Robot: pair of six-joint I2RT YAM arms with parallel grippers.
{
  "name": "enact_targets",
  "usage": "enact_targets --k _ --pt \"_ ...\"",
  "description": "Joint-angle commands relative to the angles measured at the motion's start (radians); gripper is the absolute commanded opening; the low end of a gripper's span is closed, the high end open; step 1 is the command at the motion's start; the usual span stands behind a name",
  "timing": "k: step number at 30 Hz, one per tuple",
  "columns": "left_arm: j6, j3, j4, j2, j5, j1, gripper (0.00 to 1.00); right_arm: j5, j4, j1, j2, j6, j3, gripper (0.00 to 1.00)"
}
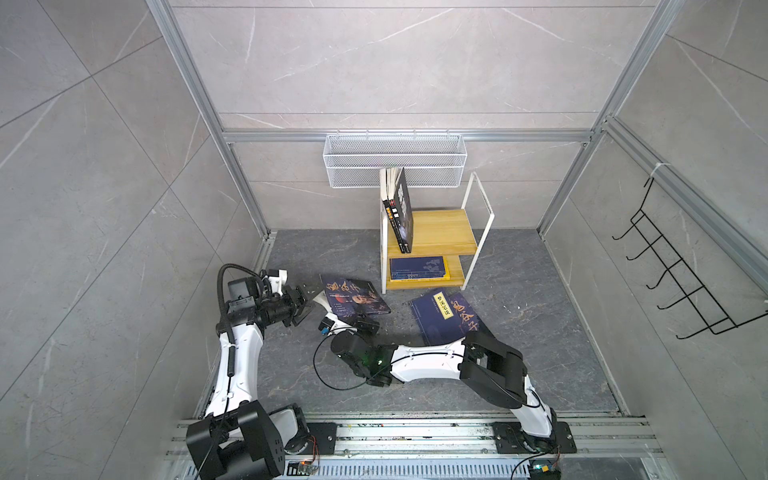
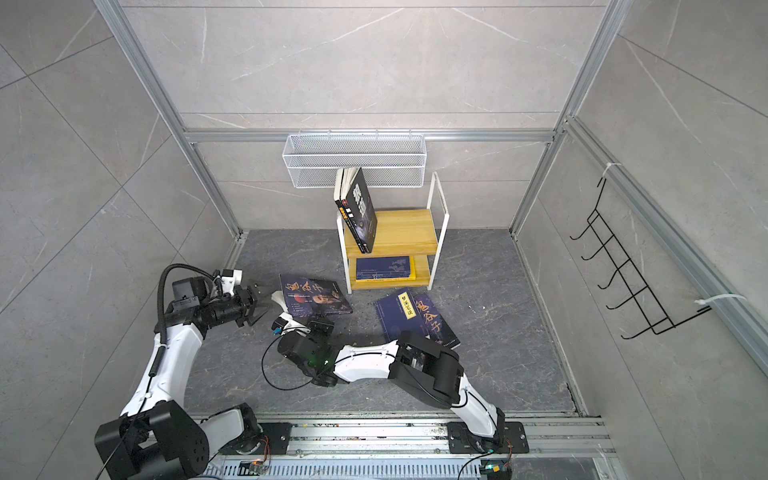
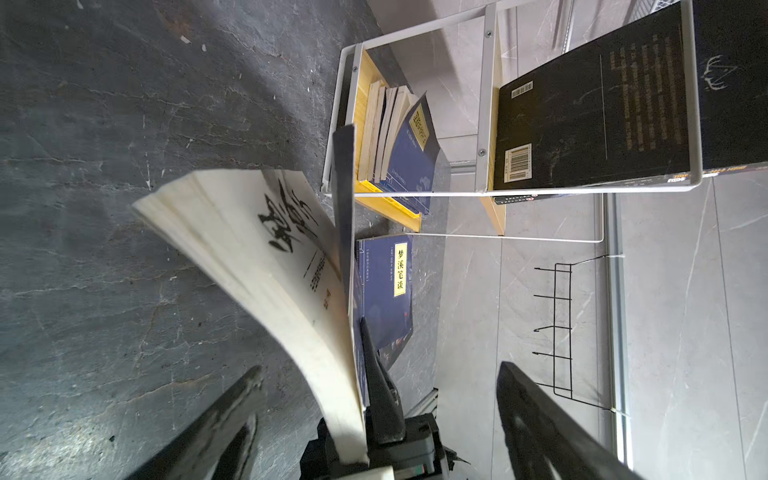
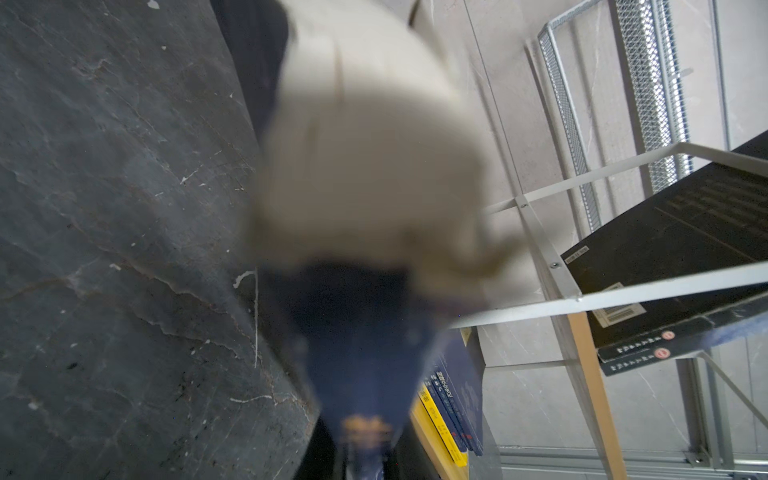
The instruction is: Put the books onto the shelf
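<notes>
In the right wrist view, the open book point(image 4: 365, 166) blurs, right fingers point(image 3: 380, 399) clamped on it; left fingers point(image 3: 536, 415) apart.

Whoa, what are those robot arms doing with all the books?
They are putting books onto the little wooden shelf. The right pincer grips the navy portrait book by its edge, so its pages fan open, and the open left pincer sits right beside it. Black books lean on the top board, navy books lie on the lower board, and two more navy books lie on the floor.
</notes>
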Motion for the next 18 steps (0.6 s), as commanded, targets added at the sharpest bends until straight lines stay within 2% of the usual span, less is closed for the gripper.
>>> enact_targets --k 1,6,10,15,18 --pt "-0.021 -0.018 0.014 0.020 0.026 0.006 0.86 0.004 0.004 0.007 0.000 0.053 0.061 0.00" --pt "-0.076 -0.019 0.104 0.094 0.051 -0.020 0.84 -0.024 0.055 0.022 -0.017 0.032 0.032 0.00" --pt "-0.080 0.023 0.111 0.160 0.066 -0.047 0.76 -0.031 0.153 0.056 -0.015 -0.071 -0.004 0.00" --pt "-0.091 0.040 0.108 0.195 0.029 -0.055 0.53 -0.008 0.301 0.083 -0.004 -0.181 -0.044 0.00" --pt "-0.067 0.050 0.086 0.190 0.005 -0.055 0.29 -0.007 0.404 0.097 -0.014 -0.219 -0.095 0.00"
